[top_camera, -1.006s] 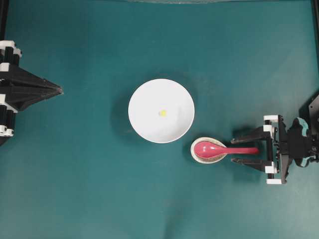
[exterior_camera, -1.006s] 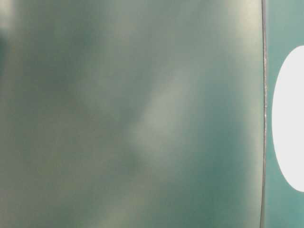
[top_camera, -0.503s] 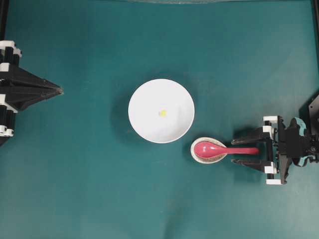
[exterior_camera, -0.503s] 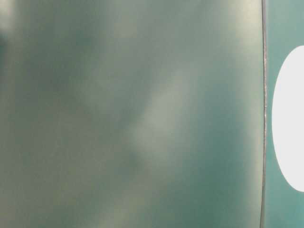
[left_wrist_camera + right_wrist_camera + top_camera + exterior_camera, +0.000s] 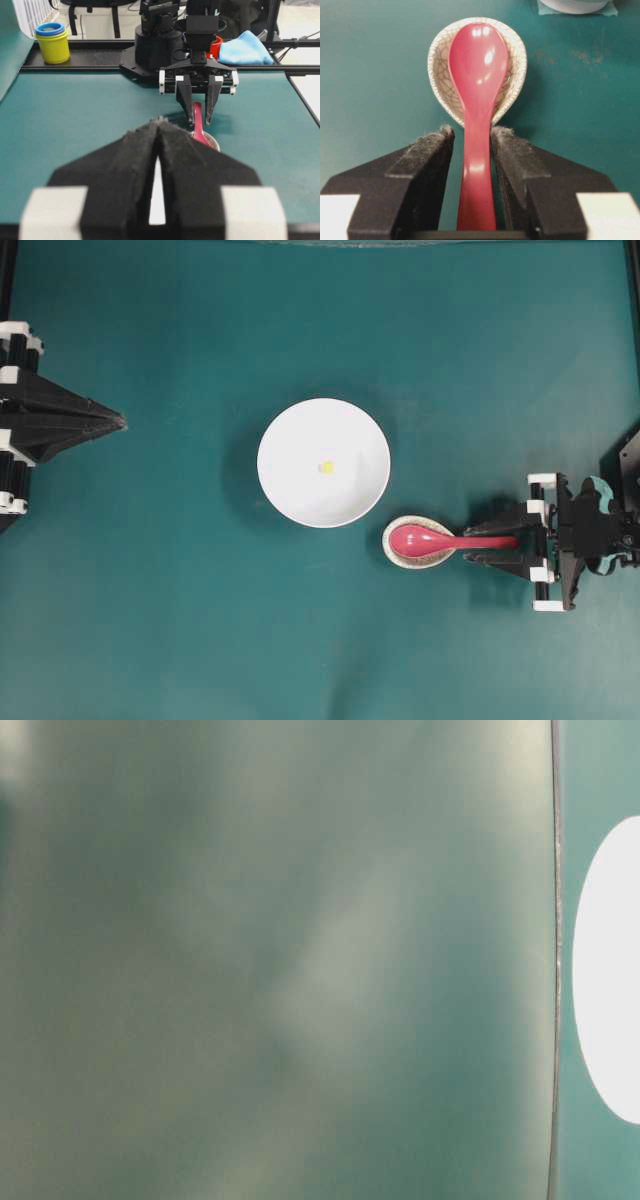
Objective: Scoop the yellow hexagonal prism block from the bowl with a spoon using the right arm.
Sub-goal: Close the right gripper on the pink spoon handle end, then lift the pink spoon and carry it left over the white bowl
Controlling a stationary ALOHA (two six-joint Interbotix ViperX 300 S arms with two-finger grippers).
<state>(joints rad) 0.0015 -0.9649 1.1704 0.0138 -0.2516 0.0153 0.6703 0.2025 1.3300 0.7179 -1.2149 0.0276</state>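
1. The spoon (image 5: pixel 477 100) is a glossy pink-red soup spoon with an oval scoop and a short straight handle. Its scoop lies in a small crackle-glazed dish (image 5: pixel 440 65), and the handle sticks out over the dish's rim toward the right arm.
2. The dish sits just beside the bowl (image 5: pixel 323 462), at the bowl's lower right in the overhead view, close to the rim. The bowl is large, round and plain white, on the teal table (image 5: pixel 200 620).
3. The yellow hexagonal prism block (image 5: pixel 325 467) is a tiny bright yellow piece lying near the middle of the bowl.
4. The right gripper (image 5: pixel 472 137) has its two padded fingers on either side of the spoon's handle, just clear of the dish. A narrow gap shows on each side of the handle (whether either pad already touches it I cannot tell), so the jaws are partly apart and not clamped.
5. The left gripper (image 5: pixel 158 125) sits well away from the bowl at the table's left side, its fingers pressed together with nothing between them.
6. Compared with a second ago, the right gripper's jaws have narrowed markedly around the handle; the spoon, dish, bowl and block lie where they were.
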